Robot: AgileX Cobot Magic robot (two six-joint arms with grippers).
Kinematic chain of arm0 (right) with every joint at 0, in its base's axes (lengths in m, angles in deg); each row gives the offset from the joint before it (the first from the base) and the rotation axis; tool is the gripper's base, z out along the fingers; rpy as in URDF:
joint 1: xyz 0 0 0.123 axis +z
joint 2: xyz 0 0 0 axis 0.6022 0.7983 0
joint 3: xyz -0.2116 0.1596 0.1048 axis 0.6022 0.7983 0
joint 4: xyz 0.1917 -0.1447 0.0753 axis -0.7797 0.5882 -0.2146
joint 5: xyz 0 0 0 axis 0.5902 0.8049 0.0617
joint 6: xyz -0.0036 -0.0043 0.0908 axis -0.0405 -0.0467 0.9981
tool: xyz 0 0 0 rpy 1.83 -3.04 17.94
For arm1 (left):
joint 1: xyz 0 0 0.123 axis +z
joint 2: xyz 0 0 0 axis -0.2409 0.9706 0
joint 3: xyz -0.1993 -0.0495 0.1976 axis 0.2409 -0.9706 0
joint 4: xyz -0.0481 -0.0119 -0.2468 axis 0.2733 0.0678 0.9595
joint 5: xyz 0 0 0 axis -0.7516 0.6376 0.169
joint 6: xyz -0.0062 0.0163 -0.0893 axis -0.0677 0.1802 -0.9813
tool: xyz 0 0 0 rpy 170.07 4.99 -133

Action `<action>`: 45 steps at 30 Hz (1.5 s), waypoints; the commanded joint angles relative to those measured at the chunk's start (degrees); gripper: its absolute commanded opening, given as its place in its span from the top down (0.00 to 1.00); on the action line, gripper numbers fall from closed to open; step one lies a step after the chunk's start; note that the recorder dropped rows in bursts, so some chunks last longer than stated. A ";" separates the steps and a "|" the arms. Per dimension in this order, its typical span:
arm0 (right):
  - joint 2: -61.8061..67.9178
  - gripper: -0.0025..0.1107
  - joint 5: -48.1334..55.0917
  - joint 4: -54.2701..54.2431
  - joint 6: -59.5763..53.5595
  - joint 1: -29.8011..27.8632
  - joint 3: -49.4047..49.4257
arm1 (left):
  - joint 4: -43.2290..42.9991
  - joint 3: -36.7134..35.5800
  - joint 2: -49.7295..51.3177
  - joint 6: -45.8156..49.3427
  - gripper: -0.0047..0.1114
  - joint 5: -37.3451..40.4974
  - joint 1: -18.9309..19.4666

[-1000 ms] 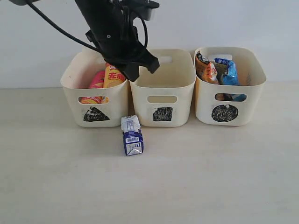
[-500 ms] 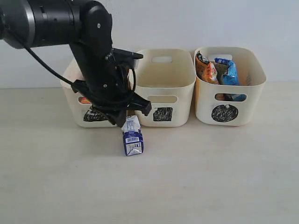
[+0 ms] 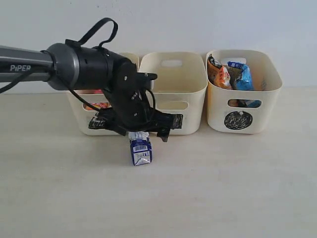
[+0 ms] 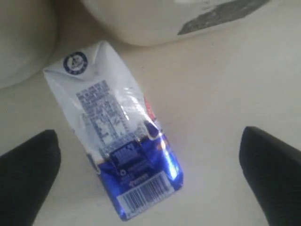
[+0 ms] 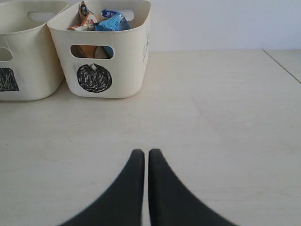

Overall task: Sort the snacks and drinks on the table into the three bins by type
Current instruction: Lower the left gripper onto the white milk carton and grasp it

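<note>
Left wrist view: left gripper (image 4: 149, 136) spread wide, fingers either side of the blue-and-white carton (image 4: 117, 150) and clear of it. Carton lies flat on the table (image 4: 221, 94), just in front of the square bin (image 4: 141, 23). Exterior view alone shows the arm hiding most of the triangle bin (image 3: 78, 119). Right gripper (image 5: 146, 154) pressed together above the table.

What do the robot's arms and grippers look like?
The left arm is a grey tube with white PiPER lettering, then chunky black joints. A black cable loops over it. The left gripper is black. The right gripper has two smooth black fingers curving to narrow tips.
</note>
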 commanded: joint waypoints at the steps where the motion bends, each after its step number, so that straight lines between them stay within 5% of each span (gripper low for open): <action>1: -0.32 0.98 -0.27 -0.09 0.00 -0.06 0.21 | -8.72 -0.27 0.63 -8.86 0.15 -0.67 0.06; 30: -0.32 0.98 -0.27 -0.09 0.00 -0.06 0.21 | -11.95 -0.27 6.14 -13.18 0.17 -6.83 0.06; 37: -0.32 0.98 -0.27 -0.09 0.00 -0.06 0.21 | -12.75 -0.27 8.14 -13.18 0.47 -8.99 0.06; 42: -0.32 0.98 -0.27 -0.09 0.00 -0.06 0.21 | -12.97 -0.27 7.91 -13.18 0.88 -8.31 0.06; 45: -0.32 0.98 -0.27 0.01 0.00 -0.06 0.21 | -12.97 -0.27 7.54 -12.48 0.93 -7.15 0.06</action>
